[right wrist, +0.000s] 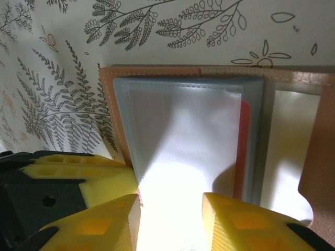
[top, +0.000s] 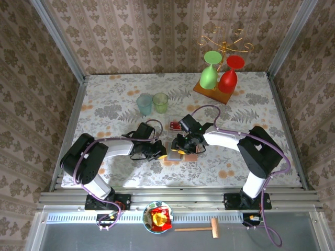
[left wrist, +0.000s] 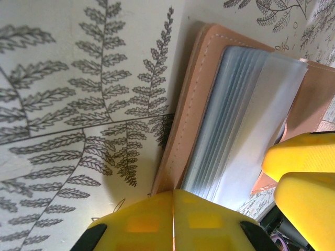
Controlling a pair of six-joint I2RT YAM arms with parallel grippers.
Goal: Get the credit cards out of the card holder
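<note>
The card holder (top: 176,152) lies open on the table between both grippers, tan cover (left wrist: 193,104) outside and clear grey-blue sleeves (right wrist: 183,125) inside. A red credit card (right wrist: 244,146) shows edge-on inside one sleeve. One more credit card (top: 175,124), red, lies on the table just behind it. My left gripper (left wrist: 174,197) is shut, its yellow tips pressed against the near end of the tan cover. My right gripper (right wrist: 171,209) stands open over the top sleeve, one finger on either side of its glossy face. The left gripper's finger (right wrist: 84,170) sits beside it.
A blue cup (top: 144,103) and a green cup (top: 160,102) stand behind the left arm. A wooden board (top: 212,93) with a green goblet (top: 209,73) and a red goblet (top: 230,77) is at the back right. A bowl holding a snack packet (top: 159,217) and a mallet (top: 201,228) lie on the near ledge.
</note>
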